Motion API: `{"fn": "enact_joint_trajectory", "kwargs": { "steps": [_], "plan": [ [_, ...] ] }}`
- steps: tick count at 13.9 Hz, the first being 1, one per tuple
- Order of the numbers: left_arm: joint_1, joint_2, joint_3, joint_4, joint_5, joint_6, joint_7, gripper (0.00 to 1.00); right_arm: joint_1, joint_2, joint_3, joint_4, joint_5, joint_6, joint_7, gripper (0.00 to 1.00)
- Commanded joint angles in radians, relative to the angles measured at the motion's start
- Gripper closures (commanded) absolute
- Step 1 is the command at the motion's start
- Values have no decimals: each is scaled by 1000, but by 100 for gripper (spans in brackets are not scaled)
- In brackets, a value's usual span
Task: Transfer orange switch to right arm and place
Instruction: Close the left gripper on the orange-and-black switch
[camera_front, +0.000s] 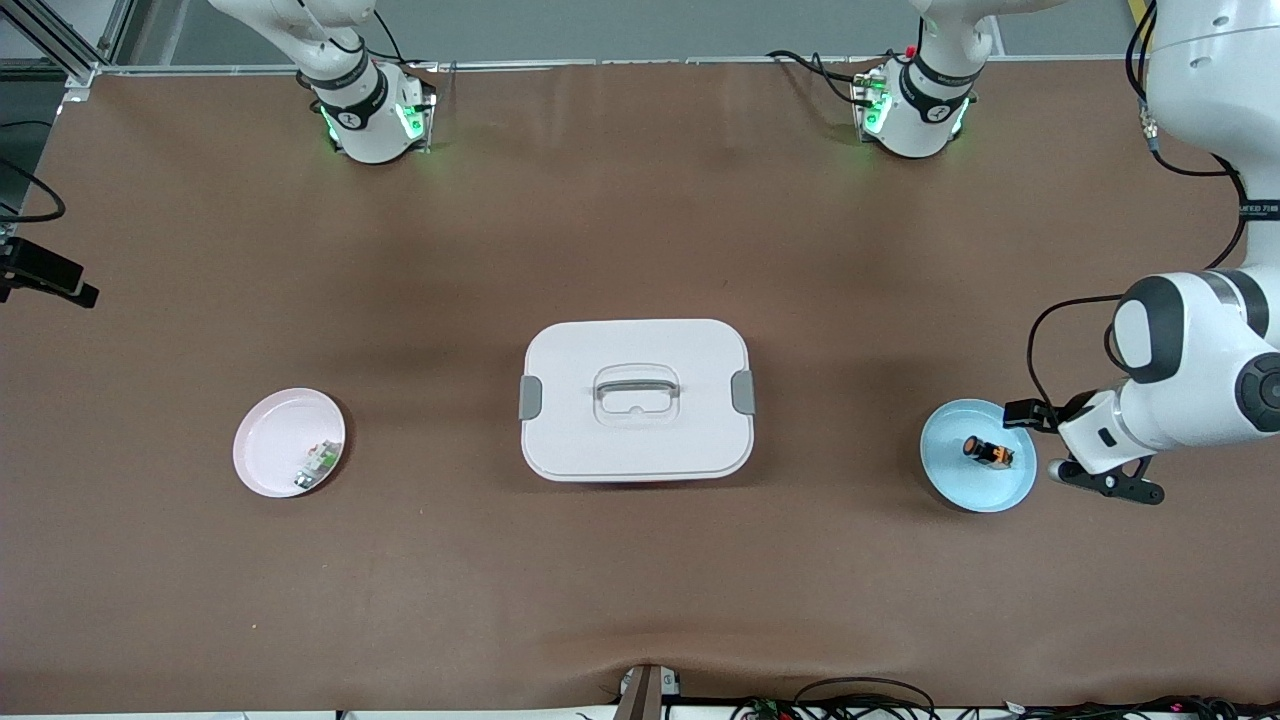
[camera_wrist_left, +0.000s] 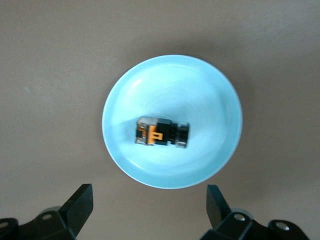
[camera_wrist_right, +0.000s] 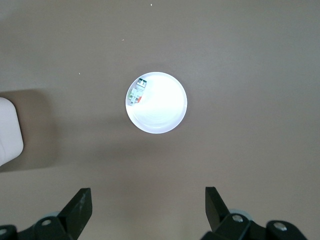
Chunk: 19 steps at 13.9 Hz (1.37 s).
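The orange switch (camera_front: 988, 452) lies on its side in the blue plate (camera_front: 950, 480) at the left arm's end of the desk (camera_front: 640, 580). The left end effector (camera_wrist_left: 150, 210) hangs just beside that plate, fingers spread wide and holding nothing. The right end effector (camera_wrist_right: 148, 210), also wide open and empty, hangs high over the desk near the pink plate (camera_front: 265, 450) holding a small white-and-green part (camera_front: 318, 466), while a white lidded box (camera_front: 637, 398) sits between the plates.

A lidded box (camera_front: 636, 398) sits mid-table (camera_front: 640, 590). Toward the left arm's end lies a plate (camera_front: 968, 490) with the switch (camera_front: 988, 452) on its side in it. Toward the right arm's end lies a second plate (camera_front: 270, 445), holding a small part (camera_front: 318, 466) by the rim on the side toward the box. Both plates lie slightly nearer the front camera than the box and well apart from it.
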Motion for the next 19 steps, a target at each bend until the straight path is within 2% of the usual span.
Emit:
{"fn": "enact_joint_trajectory", "kwargs": {
  "steps": [1,7,19],
  "plan": [
    [21,54,-9,16,-16,47,46,0,3,-4,1,0,2,0,16,0],
    [21,113,-26,22,-100,83,46,0,2,-4,1,0,2,-7,16,0],
    [16,191,-28,34,-126,162,46,0,3,-4,1,0,2,-5,16,0]
  ]
}}
